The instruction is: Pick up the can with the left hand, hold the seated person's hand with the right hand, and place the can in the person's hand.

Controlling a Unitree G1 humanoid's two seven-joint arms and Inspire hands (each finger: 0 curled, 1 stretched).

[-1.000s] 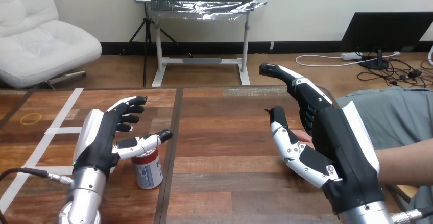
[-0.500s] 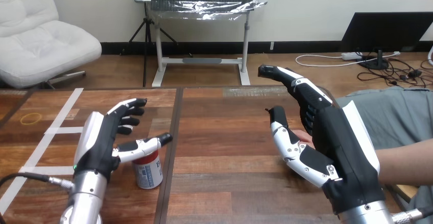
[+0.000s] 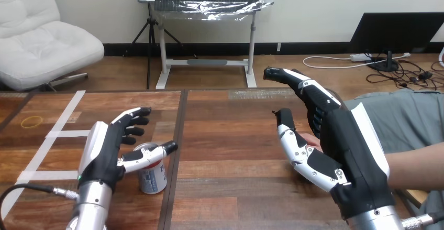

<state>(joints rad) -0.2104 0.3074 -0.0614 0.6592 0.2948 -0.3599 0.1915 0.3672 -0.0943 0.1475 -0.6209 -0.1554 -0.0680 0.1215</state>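
Two robot hands are hanging spread. The left robot hand is reaching its thumb across the can; the right robot hand is flanking the person's hand.

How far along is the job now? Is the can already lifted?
Nothing looks finished. The can stands upright on the table. In hand: the left hand is open at the can, thumb across its front. The right hand is open beside the person's hand. Left: grasp, hold, handover.

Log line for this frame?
left hand: open at can | can: upright on table | right hand: open, by person's hand
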